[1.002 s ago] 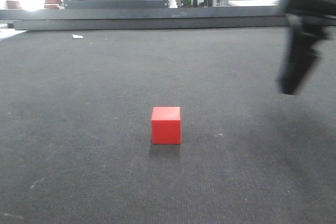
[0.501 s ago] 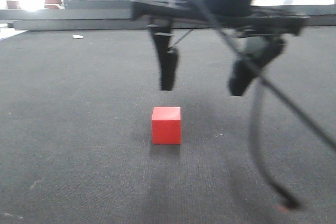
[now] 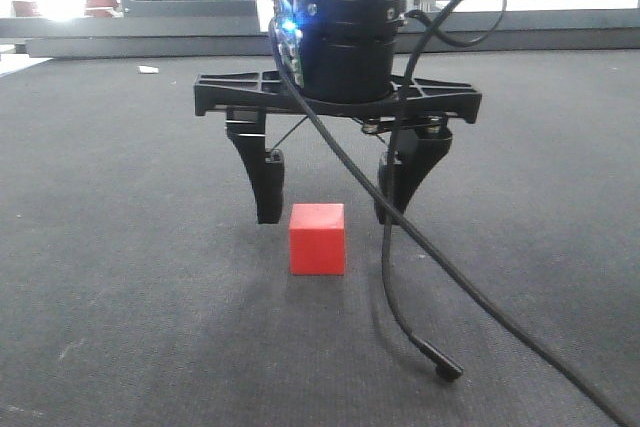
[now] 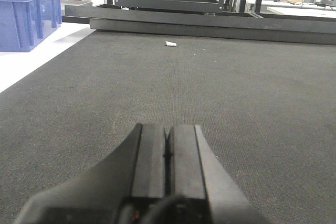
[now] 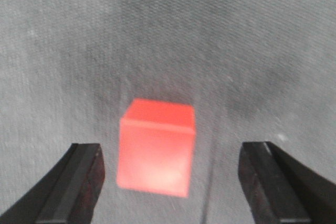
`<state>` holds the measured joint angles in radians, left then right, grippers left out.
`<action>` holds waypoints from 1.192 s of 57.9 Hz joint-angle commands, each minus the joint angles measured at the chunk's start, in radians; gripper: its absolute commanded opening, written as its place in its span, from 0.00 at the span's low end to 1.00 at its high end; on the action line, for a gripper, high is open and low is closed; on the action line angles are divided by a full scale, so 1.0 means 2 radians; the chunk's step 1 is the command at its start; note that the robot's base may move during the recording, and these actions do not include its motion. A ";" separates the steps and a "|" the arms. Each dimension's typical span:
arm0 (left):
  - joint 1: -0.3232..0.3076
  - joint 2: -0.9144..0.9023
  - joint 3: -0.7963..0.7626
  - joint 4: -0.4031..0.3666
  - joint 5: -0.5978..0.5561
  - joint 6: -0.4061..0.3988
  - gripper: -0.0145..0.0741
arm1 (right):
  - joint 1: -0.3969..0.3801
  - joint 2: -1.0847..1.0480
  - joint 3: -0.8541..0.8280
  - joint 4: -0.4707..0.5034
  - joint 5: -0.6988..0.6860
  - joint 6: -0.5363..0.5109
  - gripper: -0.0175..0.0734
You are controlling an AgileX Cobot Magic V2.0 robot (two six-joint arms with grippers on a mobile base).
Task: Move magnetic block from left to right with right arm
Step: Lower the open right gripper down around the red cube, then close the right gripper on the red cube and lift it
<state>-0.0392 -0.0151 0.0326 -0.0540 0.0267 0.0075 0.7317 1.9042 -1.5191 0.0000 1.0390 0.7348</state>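
On the dark grey woven carpet [image 3: 120, 247] we see the magnetic block [image 3: 317, 238], a matte red cube with crisp edges and no long axis, one face square to the front camera; our right gripper [image 3: 329, 209] hangs spread wide, fingers at the cube's 9 and 3 o'clock, not touching it; our left gripper [image 4: 168, 150] is pressed closed.

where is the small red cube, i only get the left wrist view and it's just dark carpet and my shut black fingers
Observer: The small red matte cube sits on the dark grey carpet; in the front view the right gripper straddles it, jaws open.
Operator: touching it yet
Observer: No. The right wrist view shows carpet between each of its black fingers and the cube.
Operator: anything in the way
Observer: A loose black cable hangs from that arm, passing right of the cube.
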 commanded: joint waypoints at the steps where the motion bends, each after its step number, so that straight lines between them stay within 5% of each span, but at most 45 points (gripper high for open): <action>1: -0.002 -0.004 0.004 -0.001 -0.042 -0.004 0.02 | 0.001 -0.024 -0.017 -0.006 -0.017 -0.006 0.88; 58: -0.002 -0.004 0.004 -0.001 -0.042 -0.004 0.02 | 0.002 0.004 -0.021 0.000 0.003 0.021 0.87; 69: -0.002 -0.004 0.004 -0.001 -0.042 -0.004 0.02 | 0.005 0.004 -0.021 0.000 0.006 0.021 0.67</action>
<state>-0.0392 -0.0151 0.0326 -0.0540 0.0267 0.0075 0.7363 1.9674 -1.5290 0.0000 1.0493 0.7757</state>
